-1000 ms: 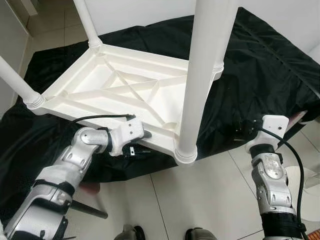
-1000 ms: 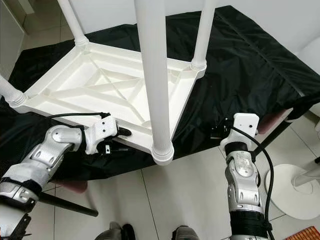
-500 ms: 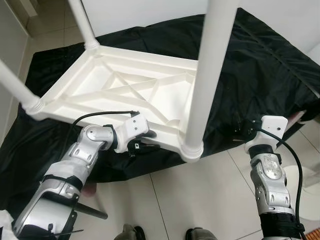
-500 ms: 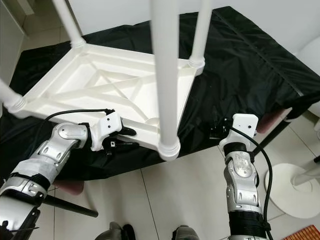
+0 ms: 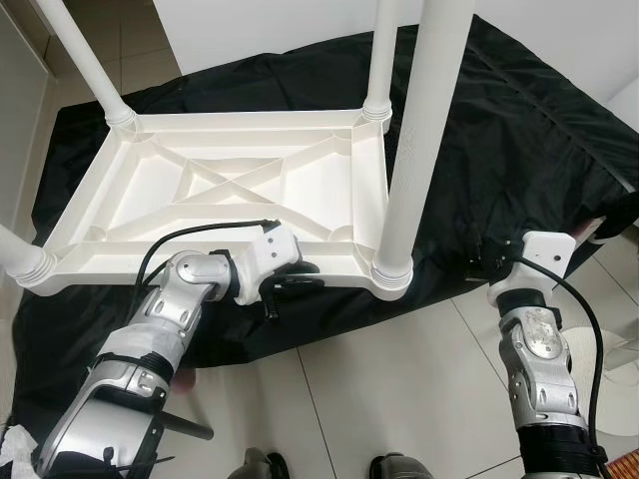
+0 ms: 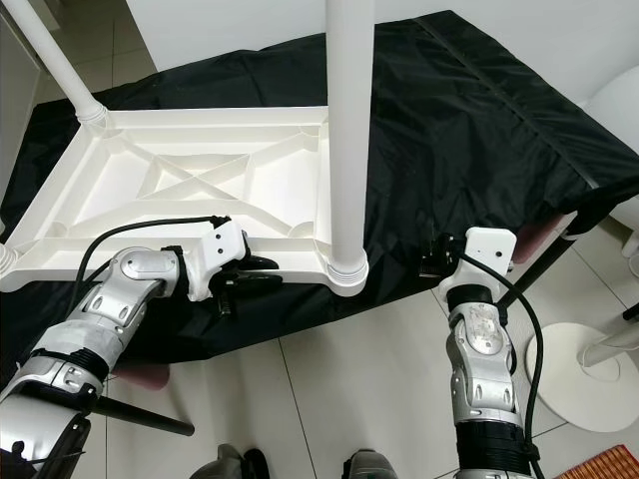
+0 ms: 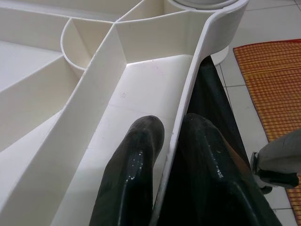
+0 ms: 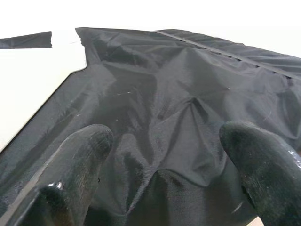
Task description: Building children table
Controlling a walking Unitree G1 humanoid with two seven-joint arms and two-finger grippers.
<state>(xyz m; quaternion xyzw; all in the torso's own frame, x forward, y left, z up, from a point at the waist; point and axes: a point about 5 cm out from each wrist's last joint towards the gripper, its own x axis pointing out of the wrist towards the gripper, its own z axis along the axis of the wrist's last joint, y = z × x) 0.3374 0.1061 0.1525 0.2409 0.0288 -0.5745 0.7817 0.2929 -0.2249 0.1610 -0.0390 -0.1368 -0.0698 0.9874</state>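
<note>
A white plastic children's table (image 5: 200, 200) lies upside down on a black cloth (image 5: 519, 130), its ribbed underside facing up. White legs stand up from its corners, the nearest one (image 5: 414, 150) at the near right corner. My left gripper (image 5: 305, 277) is shut on the table's near rim (image 7: 197, 80), one finger (image 7: 141, 141) inside the rim and the other outside. My right gripper (image 6: 429, 257) hangs open at the cloth's near right edge, with only black cloth (image 8: 188, 80) beyond its fingers.
The cloth-covered surface ends just in front of me, above a pale tiled floor (image 5: 399, 379). A white round pedestal base (image 6: 589, 369) stands at the right, an orange mat (image 7: 273, 84) lies on the floor, and a dark bar (image 6: 140, 419) runs low at the left.
The table has swung round on the cloth and now lies squarer to me, its near right corner further right. My left gripper kept hold of the rim and moved with it. The right arm stayed put.
</note>
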